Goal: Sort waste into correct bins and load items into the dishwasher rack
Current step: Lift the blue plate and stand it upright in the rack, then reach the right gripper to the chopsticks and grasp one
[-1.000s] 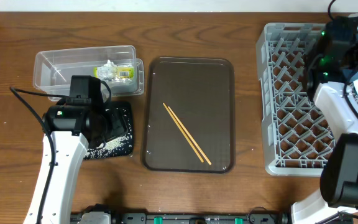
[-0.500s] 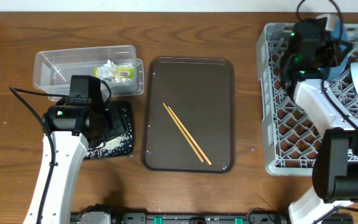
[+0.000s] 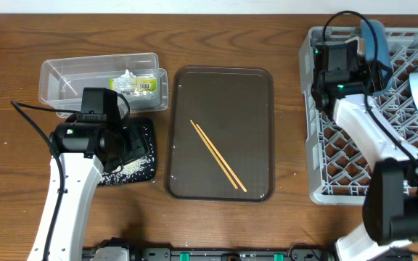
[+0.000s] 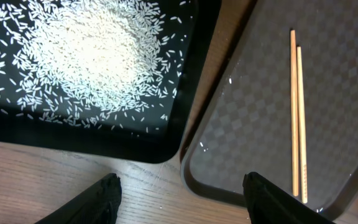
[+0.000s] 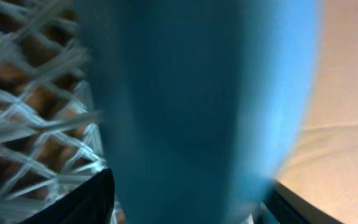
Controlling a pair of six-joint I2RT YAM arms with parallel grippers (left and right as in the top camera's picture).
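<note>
Plate (image 3: 374,41) on edge, far-left corner of the rack (image 3: 318,174).
My right gripper (image 5: 185,198) straddles it; the jaws are opening, not gripping it. A skewed pull-off could topple it. My left gripper (image 4: 180,190) hangs spread, empty.
</note>
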